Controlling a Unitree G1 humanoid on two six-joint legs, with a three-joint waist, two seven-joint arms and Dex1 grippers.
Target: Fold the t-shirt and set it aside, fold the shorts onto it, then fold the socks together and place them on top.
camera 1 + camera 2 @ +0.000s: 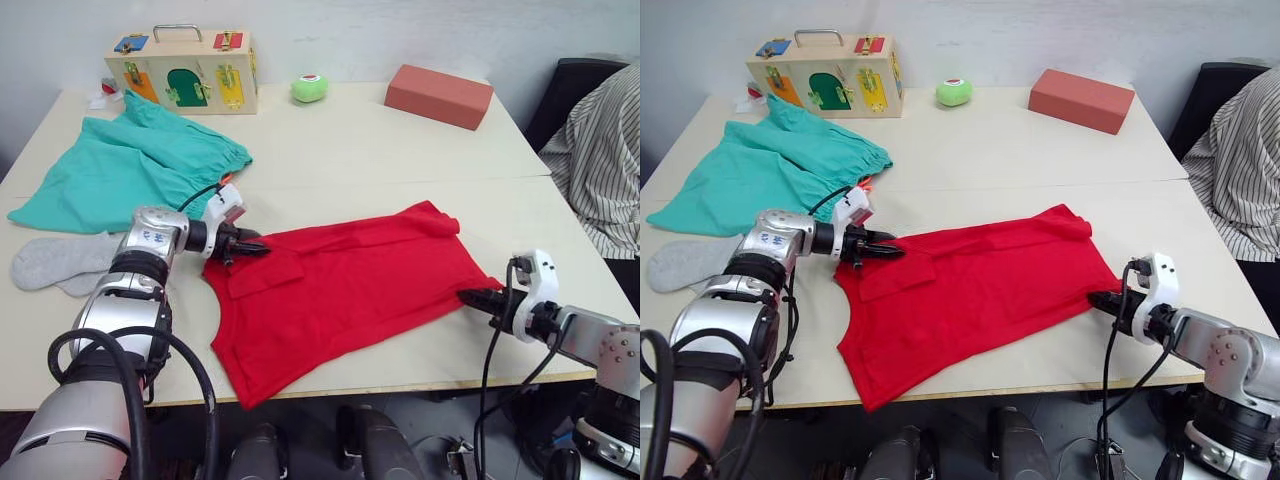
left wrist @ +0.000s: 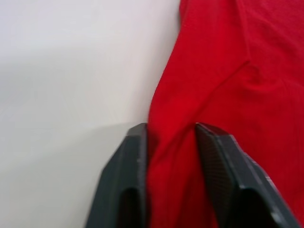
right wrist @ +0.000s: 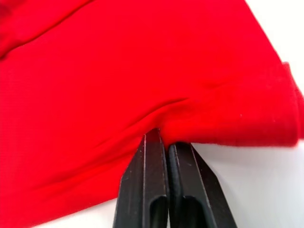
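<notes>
Two pincers are set on opposite edges of the t-shirt (image 1: pixel 345 290), and the cloth between them is the relation on which the coming fold is judged to turn. At the left gripper (image 1: pixel 252 248) the black fingers (image 2: pixel 124 180) are parted a little, with a ridge of red fabric caught between them; the shirt runs away from these tips toward the other arm. At the right gripper (image 1: pixel 472 297) the fingers are pressed nearly flat together, and a pinch of the shirt's edge is nipped at their tips, the fabric puckering there; from these tips the shirt spreads back toward the left arm. The garment's long axis is thus laid roughly from one pincer to the other, so neither arm is nearer: each is already at its own edge. A sleeve part is seen doubled over on the body near the left gripper. Beyond the left gripper, on the side away from the shirt, the shorts (image 1: pixel 125 170) are spread flat, and the socks (image 1: pixel 60 262) are lain beside the left forearm, well apart from the shirt. Both are untouched, so the task is judged to be in its first step
</notes>
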